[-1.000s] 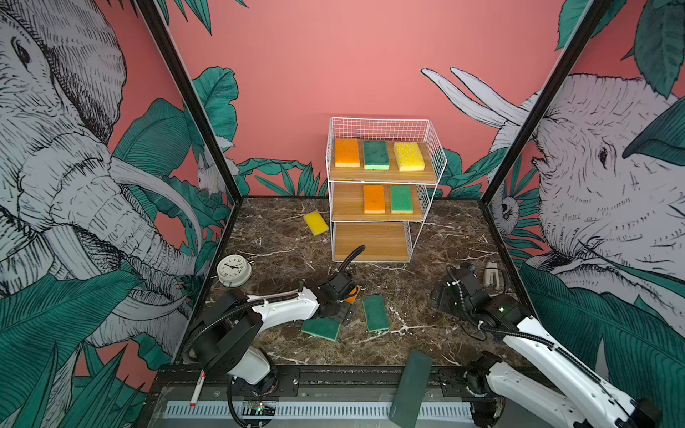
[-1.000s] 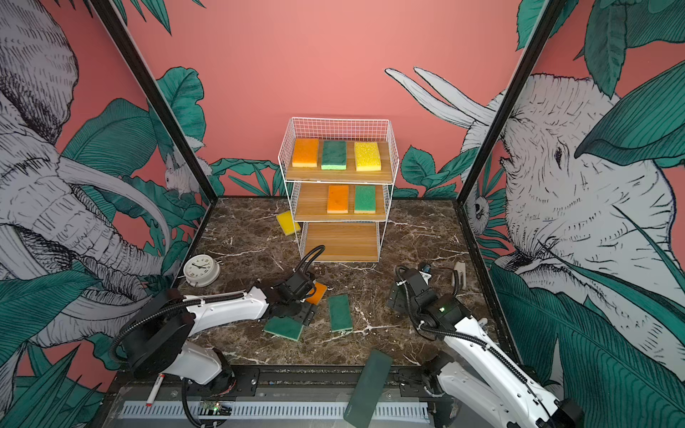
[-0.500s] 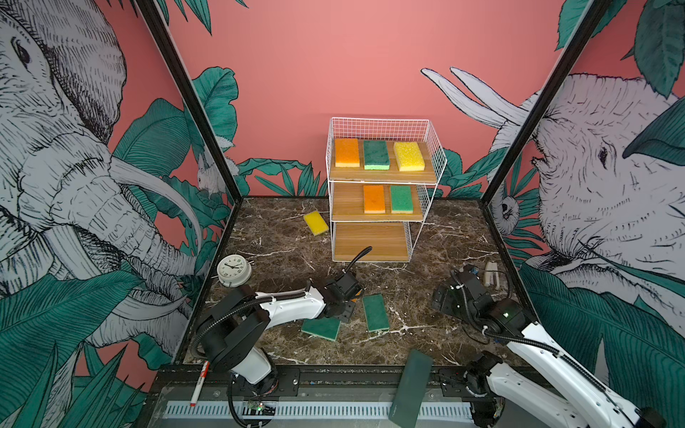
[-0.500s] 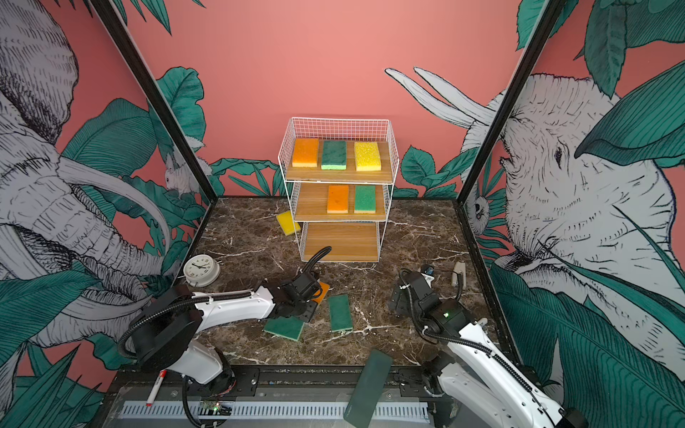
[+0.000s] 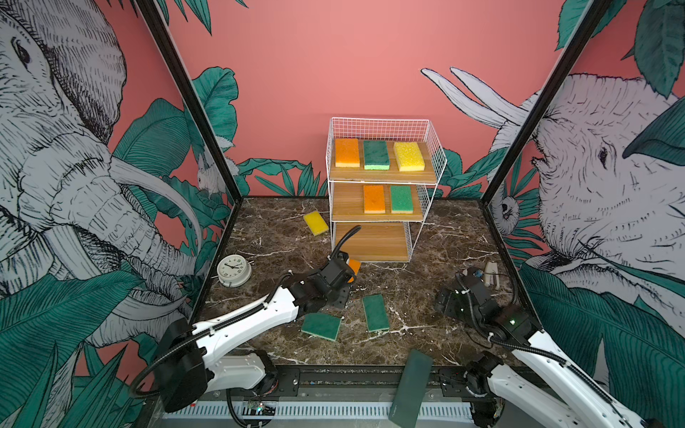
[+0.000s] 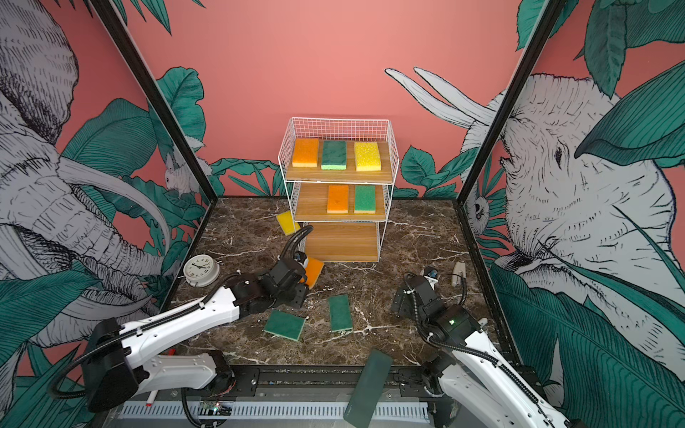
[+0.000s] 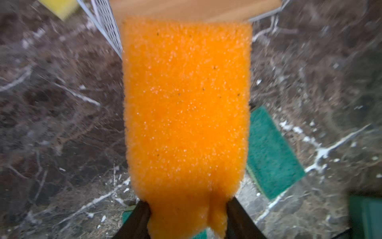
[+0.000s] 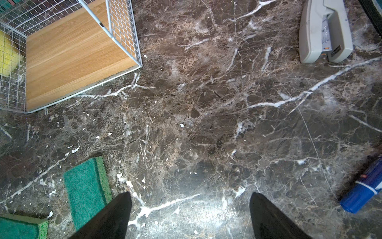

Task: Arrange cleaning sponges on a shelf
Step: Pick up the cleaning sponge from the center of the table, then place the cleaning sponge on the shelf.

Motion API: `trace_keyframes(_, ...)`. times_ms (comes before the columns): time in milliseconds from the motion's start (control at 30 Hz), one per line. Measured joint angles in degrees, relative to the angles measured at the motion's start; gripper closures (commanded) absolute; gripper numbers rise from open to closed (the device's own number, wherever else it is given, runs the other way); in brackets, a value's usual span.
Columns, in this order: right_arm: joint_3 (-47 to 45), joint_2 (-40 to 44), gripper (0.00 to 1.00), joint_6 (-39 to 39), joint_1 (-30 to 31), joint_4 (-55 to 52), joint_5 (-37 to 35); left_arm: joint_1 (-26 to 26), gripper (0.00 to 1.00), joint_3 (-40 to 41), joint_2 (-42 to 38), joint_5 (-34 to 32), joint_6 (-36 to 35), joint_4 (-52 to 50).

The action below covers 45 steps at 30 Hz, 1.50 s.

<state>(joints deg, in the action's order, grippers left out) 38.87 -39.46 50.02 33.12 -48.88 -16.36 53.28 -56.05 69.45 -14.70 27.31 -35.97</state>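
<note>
**Left gripper**: clenched on one short end of the held sponge, which is orange. The foam bulges between the two fingers. In both top views the held sponge is tilted, just in front of the left front corner of the shelf. Its far end points at the bottom board. Whether it clears the table cannot be told.

**Right gripper**: released, jaws wide apart with nothing between them. It is above bare marble on the right of the table, well apart from the shelf.

**Shelf:**
- Top board: top orange sponge, top green sponge and top yellow sponge, side by side from left to right.
- Middle board: middle orange sponge at centre, middle green sponge to its right.

**Table:**
- Loose yellow sponge: just beside the shelf's left side.
- Left green sponge and right green sponge: flat, dark face up, apart from each other, near the left arm.
- Clock: near the left edge.
- Stapler: near the right edge.
- Dark slab: over the front edge.
</note>
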Motion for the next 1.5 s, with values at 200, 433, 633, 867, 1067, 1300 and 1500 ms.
trace_keyframes(200, 1.6, 0.3, 0.08, -3.4, 0.0, 1.3, -1.9, 0.0, 0.50, -5.7, -2.5, -3.0, 2.8, -0.6)
trace_keyframes(433, 4.7, -3.9, 0.08, -7.7, -0.2, 4.3, -2.7, 0.0, 0.48, -13.7, 1.9, -8.0, 4.2, -0.1)
trace_keyframes(633, 5.8, -7.1, 0.08, -11.1, -0.2, 6.5, -1.1, 0.0, 0.46, -21.7, 6.8, -12.4, 3.9, 0.7)
trace_keyframes(867, 8.3, -7.8, 0.08, -13.4, -0.4, 8.3, 0.1, -0.1, 0.46, -30.7, 13.9, -16.9, 2.9, 0.2)
trace_keyframes(1067, 8.4, -7.6, 0.08, -13.8, -0.7, 9.6, 1.2, -0.5, 0.47, -32.4, 17.7, -19.3, 2.6, 0.4)
trace_keyframes(1300, 8.4, -7.6, 0.08, -14.7, -1.0, 10.1, 1.9, -1.8, 0.48, -32.4, 18.2, -21.5, 1.8, 3.2)
trace_keyframes(1500, 8.5, -8.0, 0.07, -15.0, -1.3, 11.2, 2.2, -3.0, 0.47, -32.3, 18.2, -22.5, 1.6, 7.2)
